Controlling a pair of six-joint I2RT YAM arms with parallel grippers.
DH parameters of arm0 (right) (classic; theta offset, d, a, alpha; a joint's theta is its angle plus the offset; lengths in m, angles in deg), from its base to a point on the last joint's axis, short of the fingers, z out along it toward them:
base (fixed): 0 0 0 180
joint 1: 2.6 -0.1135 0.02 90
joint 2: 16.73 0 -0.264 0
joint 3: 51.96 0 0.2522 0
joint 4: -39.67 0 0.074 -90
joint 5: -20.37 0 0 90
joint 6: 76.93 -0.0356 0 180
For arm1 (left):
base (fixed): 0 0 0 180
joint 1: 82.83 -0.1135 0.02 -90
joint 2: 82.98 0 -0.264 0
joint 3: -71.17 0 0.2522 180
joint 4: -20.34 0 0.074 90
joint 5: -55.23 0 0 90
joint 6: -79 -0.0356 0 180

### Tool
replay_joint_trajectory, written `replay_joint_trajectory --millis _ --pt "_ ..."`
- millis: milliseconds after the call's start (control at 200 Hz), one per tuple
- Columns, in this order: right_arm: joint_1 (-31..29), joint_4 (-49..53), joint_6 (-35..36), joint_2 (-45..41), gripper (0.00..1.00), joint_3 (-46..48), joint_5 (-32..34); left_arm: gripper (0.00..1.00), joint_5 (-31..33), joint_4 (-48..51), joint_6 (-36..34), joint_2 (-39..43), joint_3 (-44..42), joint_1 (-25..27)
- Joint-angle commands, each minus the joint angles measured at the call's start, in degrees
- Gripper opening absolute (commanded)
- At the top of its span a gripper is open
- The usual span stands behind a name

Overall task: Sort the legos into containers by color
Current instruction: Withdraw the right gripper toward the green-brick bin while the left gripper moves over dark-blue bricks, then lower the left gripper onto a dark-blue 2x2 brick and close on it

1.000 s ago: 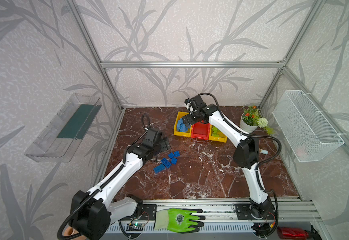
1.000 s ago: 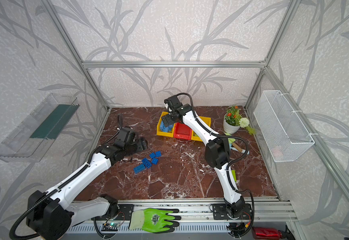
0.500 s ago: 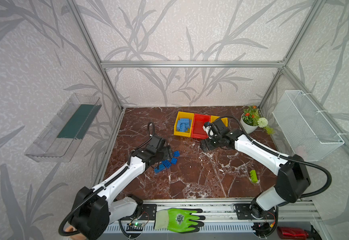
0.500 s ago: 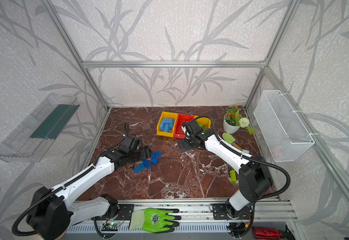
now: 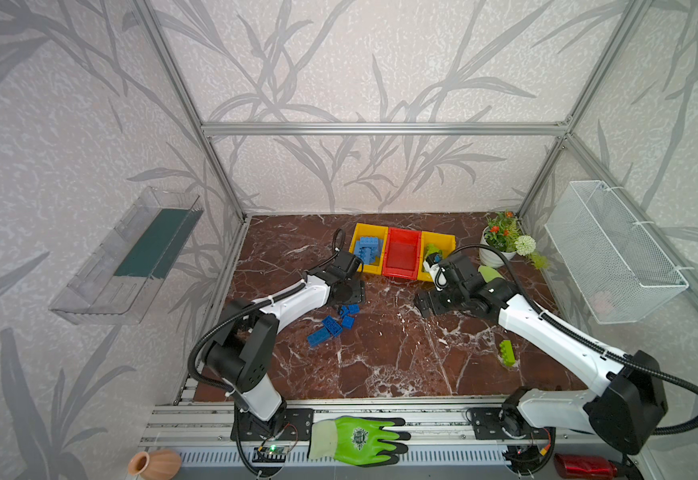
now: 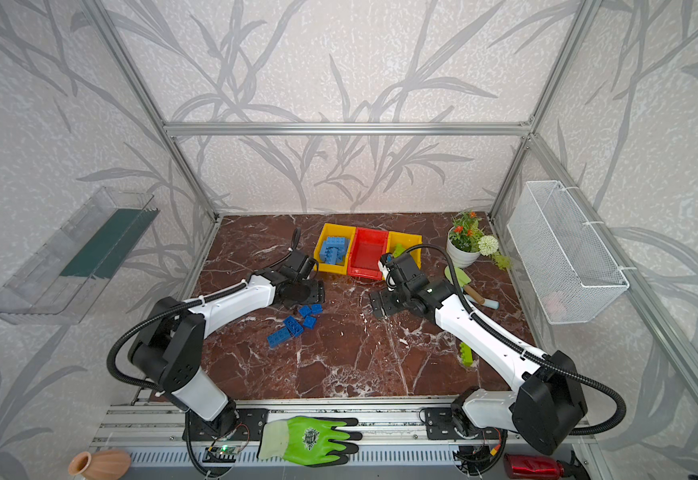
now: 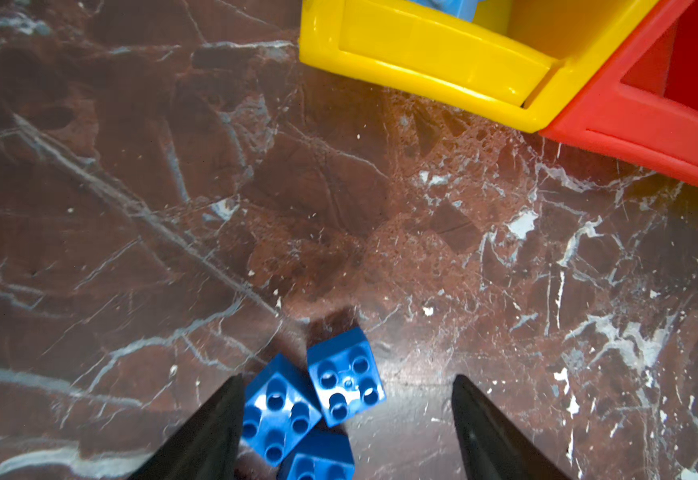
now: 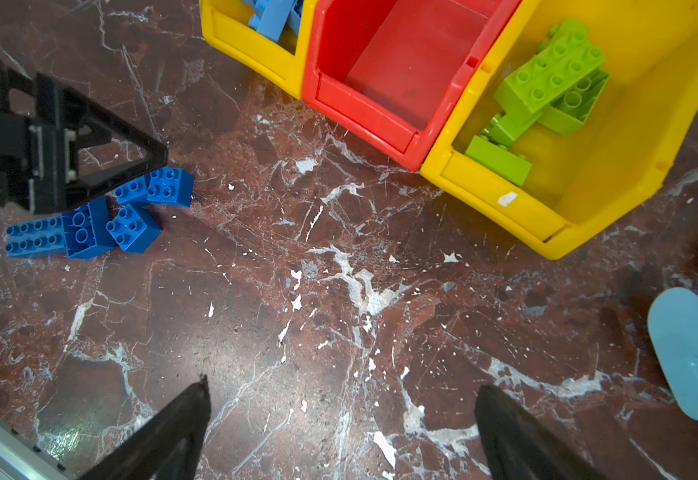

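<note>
I count three bins point(image 5: 399, 271) at twelve o'clock: two yellow, one red. Five dark blue bricks point(image 5: 332, 325) lie loose at nine o'clock, and one green brick point(image 5: 506, 353) at four. Binned green bricks point(image 8: 551, 75): at least three. The light blue bricks point(image 5: 367, 247) are too piled to count.

a red-brown marble floor point(image 5: 380, 365) veined with white lay under soft, even light. pale walls point(image 5: 360, 62) patterned with grey leaves rose around the floor, edged by aluminium framing point(image 5: 380, 129). a clear tray point(image 5: 131, 257) hung left of the floor, a white wire basket point(image 5: 613, 253) right of it.
</note>
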Motion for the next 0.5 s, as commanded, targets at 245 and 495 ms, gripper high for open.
replay_joint_trajectory --millis 245,495 --pt "0.5 0.2 0.1 -0.5 0.99 0.4 0.8 0.67 -2.8 0.7 -2.9 -8.5 6.6 1.0" --pt "0.7 0.6 0.1 -0.8 0.99 0.5 1.6 0.65 -1.8 0.9 -1.1 -8.6 4.1 3.2"
